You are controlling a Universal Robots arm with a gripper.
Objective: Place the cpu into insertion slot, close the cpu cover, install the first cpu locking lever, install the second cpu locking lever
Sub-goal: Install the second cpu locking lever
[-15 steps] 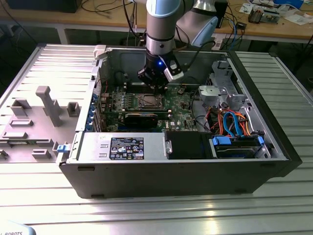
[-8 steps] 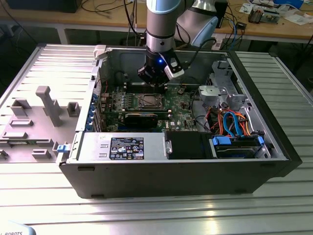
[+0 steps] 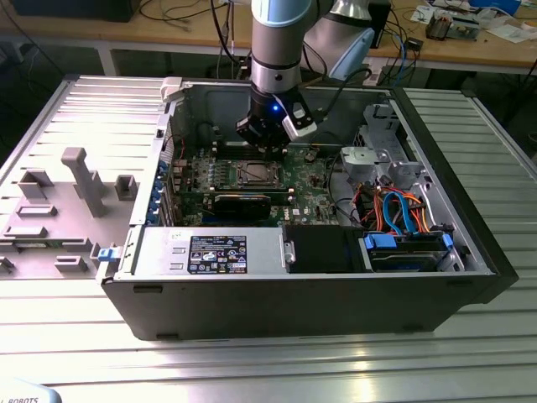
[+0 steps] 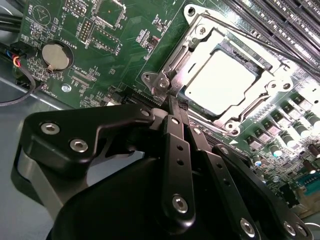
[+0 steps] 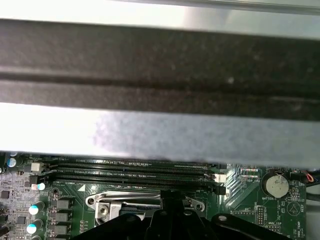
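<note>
My gripper (image 3: 270, 153) hangs inside the open computer case, just behind the insertion slot (image 3: 254, 175) on the green motherboard (image 3: 197, 178). In the second wrist view its black fingers (image 4: 176, 120) are pressed together, shut, with the tips at one corner of the slot's metal rim (image 4: 150, 78). The cpu (image 4: 220, 82) lies flat in the slot, its silvery top brightly lit. The cpu cover (image 4: 197, 47) lies down around it as a metal frame. A thin lever rod (image 4: 252, 106) runs along one side of that frame. In the first wrist view the gripper (image 5: 172, 196) sits at the slot's edge (image 5: 125, 200).
Long black memory slots (image 5: 130, 172) run beside the socket. A coin battery (image 4: 55, 56) sits on the board. The case's back wall (image 5: 160, 130) is close behind the gripper. A drive cage with orange and blue cables (image 3: 398, 210) fills the exterior view's right; a black box (image 3: 323, 248) stands in front.
</note>
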